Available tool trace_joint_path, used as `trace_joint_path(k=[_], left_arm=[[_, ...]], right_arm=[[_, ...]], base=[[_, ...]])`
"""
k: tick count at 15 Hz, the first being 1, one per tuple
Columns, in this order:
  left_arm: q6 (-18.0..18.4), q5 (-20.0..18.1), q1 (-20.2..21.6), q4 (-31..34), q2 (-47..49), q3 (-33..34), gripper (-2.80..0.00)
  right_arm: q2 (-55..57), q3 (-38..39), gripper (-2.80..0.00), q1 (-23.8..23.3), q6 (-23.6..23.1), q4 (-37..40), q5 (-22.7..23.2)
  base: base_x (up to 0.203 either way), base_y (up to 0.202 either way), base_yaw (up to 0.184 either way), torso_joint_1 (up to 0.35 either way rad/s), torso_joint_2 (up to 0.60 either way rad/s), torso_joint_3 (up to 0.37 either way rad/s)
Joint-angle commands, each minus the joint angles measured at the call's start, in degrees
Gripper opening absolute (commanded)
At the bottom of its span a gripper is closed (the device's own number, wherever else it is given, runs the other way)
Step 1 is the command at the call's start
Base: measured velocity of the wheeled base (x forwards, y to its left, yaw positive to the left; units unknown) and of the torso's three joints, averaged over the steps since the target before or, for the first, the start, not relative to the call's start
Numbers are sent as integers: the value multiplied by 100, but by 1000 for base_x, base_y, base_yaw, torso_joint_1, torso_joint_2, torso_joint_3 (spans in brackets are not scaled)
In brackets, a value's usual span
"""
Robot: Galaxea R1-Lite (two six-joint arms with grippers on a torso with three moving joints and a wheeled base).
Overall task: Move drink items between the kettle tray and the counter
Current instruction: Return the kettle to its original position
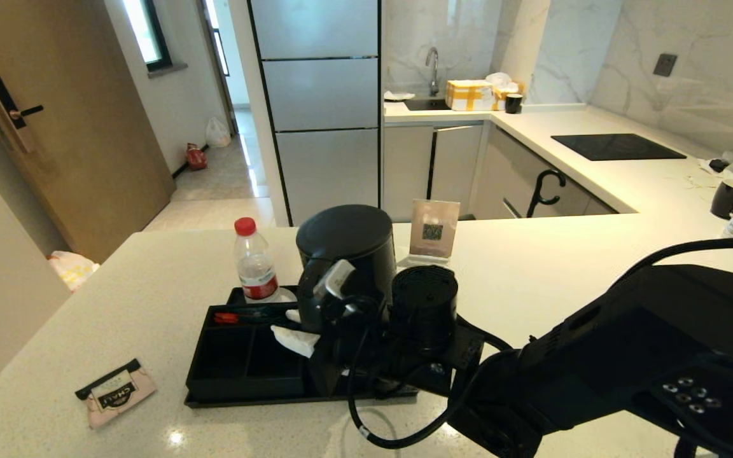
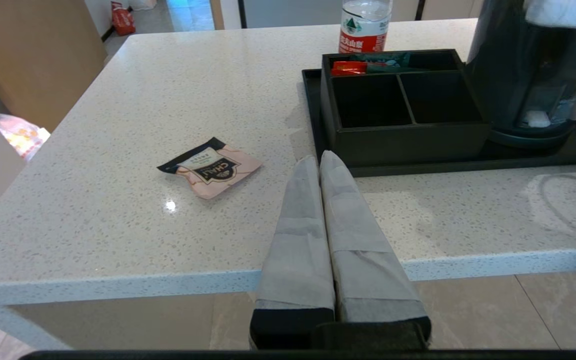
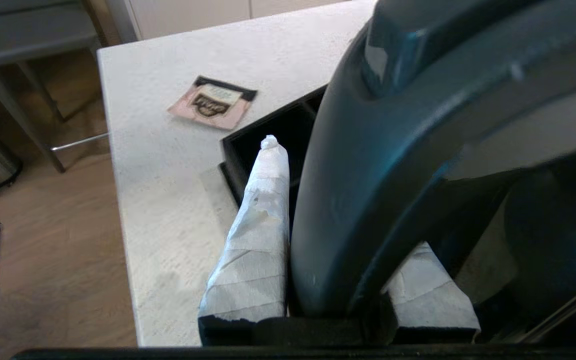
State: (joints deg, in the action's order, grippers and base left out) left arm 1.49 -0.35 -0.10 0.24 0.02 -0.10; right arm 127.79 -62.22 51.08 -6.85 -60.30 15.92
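Counter [image 1: 564,267]; kettle [image 1: 341,267] upright, handle toward robot.

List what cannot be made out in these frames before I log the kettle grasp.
- Round kettle base: head view, hidden behind the right gripper and arm; whether the tall matte-black kettle sits on it or is lifted is unclear.
- Kettle top: left wrist view, cut off by the frame edge.
- One right gripper finger: right wrist view, mostly hidden behind the kettle's loop handle.
- Packets in the black compartment box: print too small to read.
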Motion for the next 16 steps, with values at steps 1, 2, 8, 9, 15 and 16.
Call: trace_joint_path(k=[1, 2, 8, 9, 15, 16], left_arm=[[1, 0, 1, 2, -11, 1, -280], [1, 0, 1, 2, -11, 1, -280], [1, 0, 1, 2, -11, 1, -280], [1, 0, 1, 2, -11, 1, -280], [1, 0, 1, 2, -11, 1, -280], [1, 0, 1, 2, -11, 1, -280]], right_arm=[[115, -150, -280, -54, -9, 123, -19], [115, -176, -280, -71, -9, 176, -37], [9, -167, -280, -89, -36, 326, -54], [9, -167, -280, -89, -36, 326, -54], [-270, 185, -280, -133, -48, 255, 0], [-373, 363, -280, -133, -52, 253, 6]], base=[[0, 0, 0, 0, 0, 0], [0, 0, 0, 0, 0, 0], [0, 0, 0, 0, 0, 0], [0, 0, 0, 0, 0, 0], [0, 0, 0, 0, 0, 0], [0, 0, 0, 0, 0, 0]])
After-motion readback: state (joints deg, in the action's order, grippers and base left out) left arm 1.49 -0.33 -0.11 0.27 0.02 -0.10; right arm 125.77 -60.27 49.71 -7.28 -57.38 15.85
